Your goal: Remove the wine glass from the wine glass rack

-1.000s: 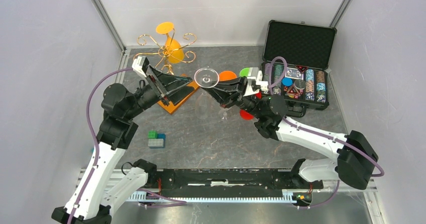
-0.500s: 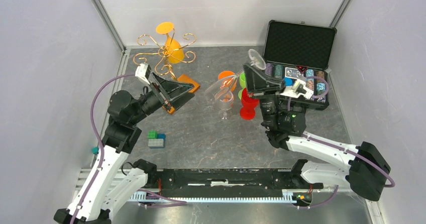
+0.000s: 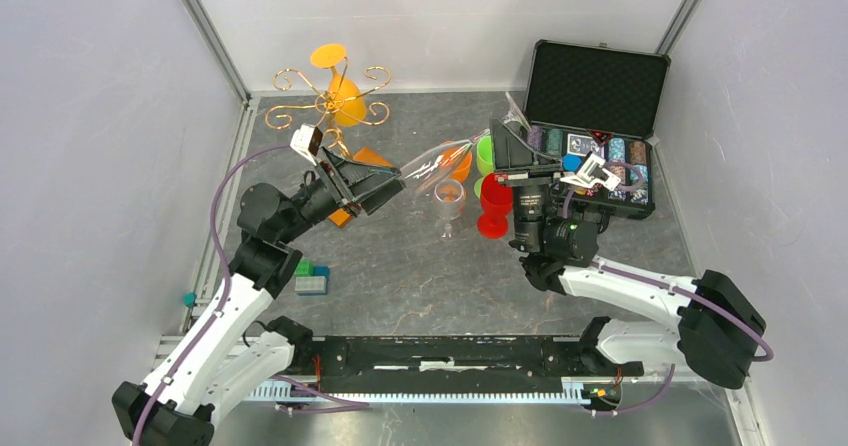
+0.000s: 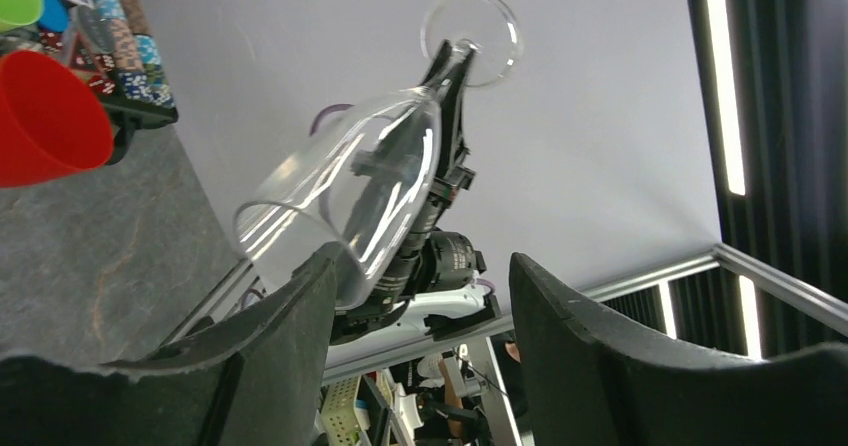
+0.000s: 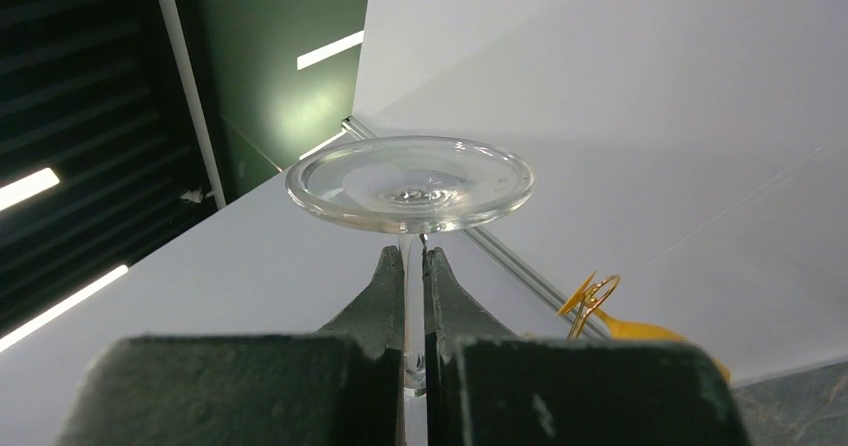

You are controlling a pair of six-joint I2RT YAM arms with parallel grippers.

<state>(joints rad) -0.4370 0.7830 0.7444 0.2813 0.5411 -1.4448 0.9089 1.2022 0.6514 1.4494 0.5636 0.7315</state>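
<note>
Right wrist, wine glass (image 5: 410, 181) bowl hidden behind tool (image 5: 414, 258)

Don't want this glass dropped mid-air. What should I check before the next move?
1. Right gripper shut on the wine glass stem: ok, pinched just under the foot.
2. Wine glass clear of the wine glass rack: ok, well apart.
3. Left gripper open: ok, the bowl rim is not yet between its fingers.
4. Bowl centred in that gap: not ok, it sits towards one finger; contact cannot tell.
5. Table under the glass free: not ok, a second clear glass and a red cup stand close by.
</note>
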